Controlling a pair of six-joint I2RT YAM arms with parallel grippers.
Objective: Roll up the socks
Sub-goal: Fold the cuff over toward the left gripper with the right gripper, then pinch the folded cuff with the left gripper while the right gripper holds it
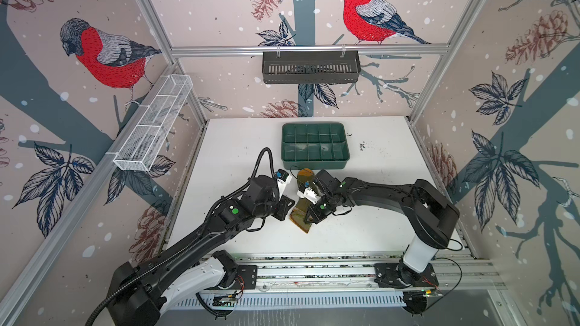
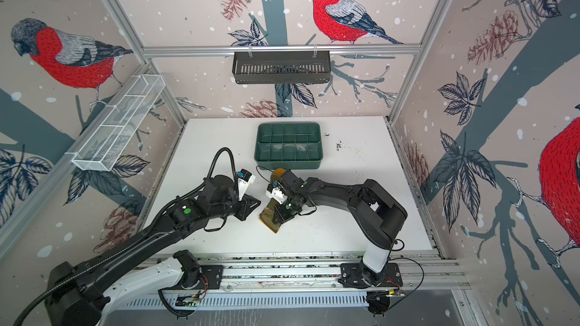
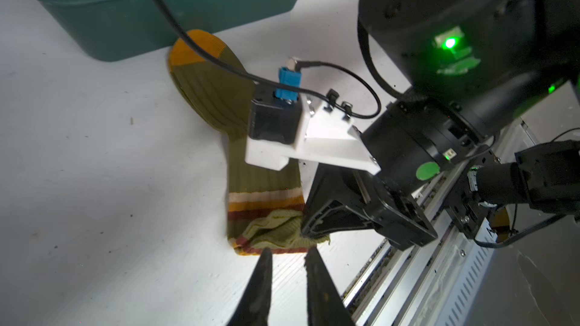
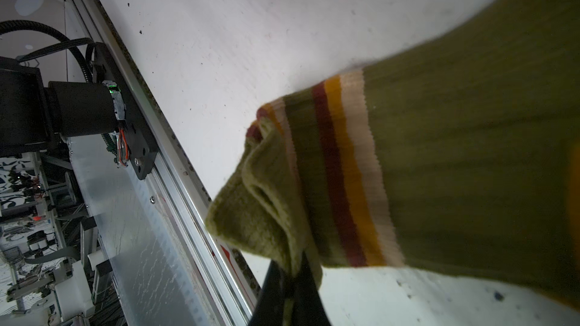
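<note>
right gripper [image 4: 290, 272] clamped tight — left gripper [image 3: 288, 255] slightly parted.

The black right arm [image 1: 392, 194] is showing a white base shell [image 1: 419, 254]. Behind the right pincer [image 3: 306, 228], a white bracket [image 3: 326, 139] is carrying a blue plug [image 3: 287, 84].

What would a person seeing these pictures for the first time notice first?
The red bullfinches on the wallpaper stand out first. Next, the black left arm and right arm meet mid-table over the olive-green socks, whose striped cuff the right pincer pinches. Behind them stands a dark green compartmented tray.
</note>
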